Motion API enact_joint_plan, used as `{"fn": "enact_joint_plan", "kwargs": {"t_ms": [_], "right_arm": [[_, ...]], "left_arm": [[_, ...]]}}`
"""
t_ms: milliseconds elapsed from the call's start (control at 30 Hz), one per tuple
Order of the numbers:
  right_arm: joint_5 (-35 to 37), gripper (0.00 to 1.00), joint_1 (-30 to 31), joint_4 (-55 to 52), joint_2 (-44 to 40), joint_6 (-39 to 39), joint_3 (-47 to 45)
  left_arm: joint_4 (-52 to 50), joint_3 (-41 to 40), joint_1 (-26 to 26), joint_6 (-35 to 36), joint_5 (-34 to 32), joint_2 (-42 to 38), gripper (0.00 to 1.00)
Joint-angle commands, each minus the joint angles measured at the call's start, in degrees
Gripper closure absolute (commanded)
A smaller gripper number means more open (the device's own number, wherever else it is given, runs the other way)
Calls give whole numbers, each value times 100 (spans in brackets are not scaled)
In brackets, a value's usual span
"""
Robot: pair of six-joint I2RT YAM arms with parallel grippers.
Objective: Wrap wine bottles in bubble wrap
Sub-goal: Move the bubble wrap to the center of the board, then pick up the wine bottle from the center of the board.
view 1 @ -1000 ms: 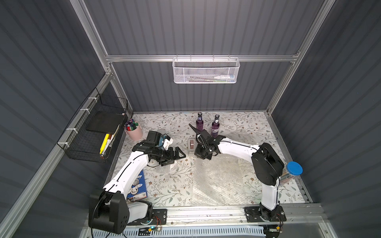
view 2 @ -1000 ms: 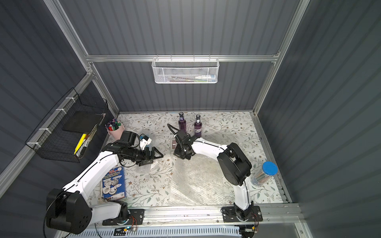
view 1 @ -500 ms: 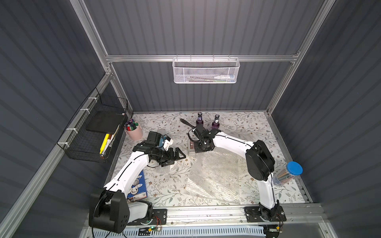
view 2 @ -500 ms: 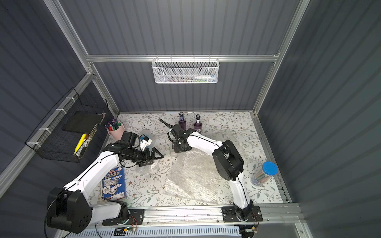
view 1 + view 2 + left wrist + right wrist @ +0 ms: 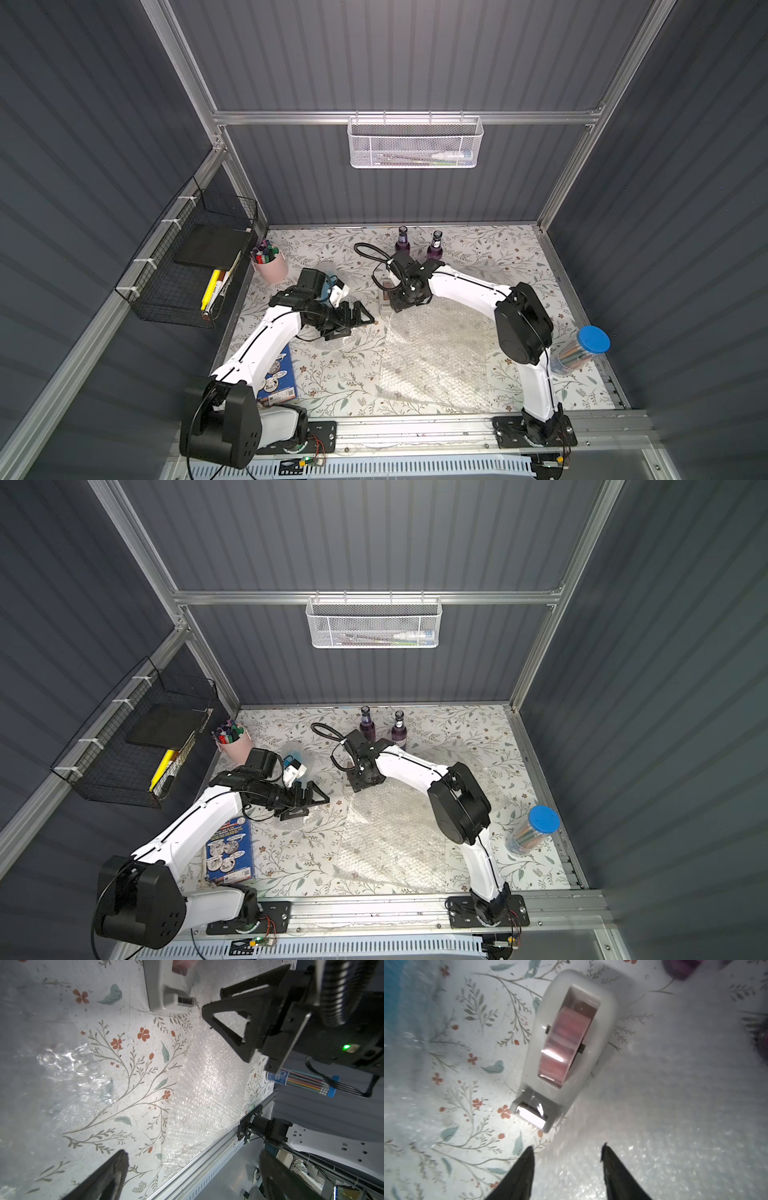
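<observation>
Two dark purple wine bottles [image 5: 402,242] [image 5: 435,248] stand upright at the back of the table, also in the second top view [image 5: 367,726] [image 5: 399,730]. The blue bottle [image 5: 329,286] lies beside my left wrist, partly hidden, with crinkled bubble wrap round it. A flat bubble wrap sheet [image 5: 436,353] [image 5: 207,1084] covers the middle of the table. My right gripper [image 5: 567,1147] [image 5: 401,305] hovers open and empty over that sheet's far edge, next to the tape dispenser [image 5: 571,1043]. My left gripper [image 5: 193,1159] [image 5: 357,316] is wide open, holding nothing, left of the sheet.
A blue-lidded clear cylinder of pencils [image 5: 582,353] stands at the right edge. At the back left is a pink pen cup [image 5: 270,266], with a booklet [image 5: 276,380] under my left arm. A wire rack [image 5: 195,266] hangs on the left wall and a white mesh basket [image 5: 415,143] on the back wall.
My right gripper has gone from shut to open and shifted slightly by the tape dispenser, with its elbow swinging. The left arm has stayed still.
</observation>
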Motion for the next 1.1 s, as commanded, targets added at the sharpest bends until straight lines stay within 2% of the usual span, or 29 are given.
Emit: {"fn": "enact_joint_plan", "kwargs": {"t_ms": [0, 67, 167, 267, 400, 533, 700, 800, 900, 1067], "right_arm": [[-469, 33, -117, 252, -968, -208, -470], [-615, 25, -277, 774, -1677, -448, -1175], [-432, 13, -570, 1608, -2597, -834, -2138], [-788, 10, -1168, 2611, -3311, -1140, -2985], [-1112, 9, -1962, 4149, -3470, -1436, -3713], [-1554, 6, -2478, 5303, -2888, -1887, -3841], [-2708, 5, -3059, 6317, -2082, -2138, -3711], [-3290, 5, -3178, 6884, -1564, -2383, -3609], [-3717, 5, -3283, 7876, -1039, -2098, -3534], [-4202, 8, -3344, 10681, 72, -815, -3205]], "left_arm": [[-305, -70, 7, 182, 126, -132, 0], [-279, -79, 3, 197, 140, -131, 1], [-114, -140, 7, 138, 228, -105, 1], [155, -132, -2, 44, 237, -32, 1], [365, -165, -11, -77, 336, -39, 1], [461, -149, -28, -143, 371, -46, 0], [614, -135, -87, -238, 421, -89, 0], [625, -121, -97, -239, 428, -40, 1], [578, -92, -98, -206, 394, -17, 1], [502, -45, -107, -181, 337, 18, 1]]}}
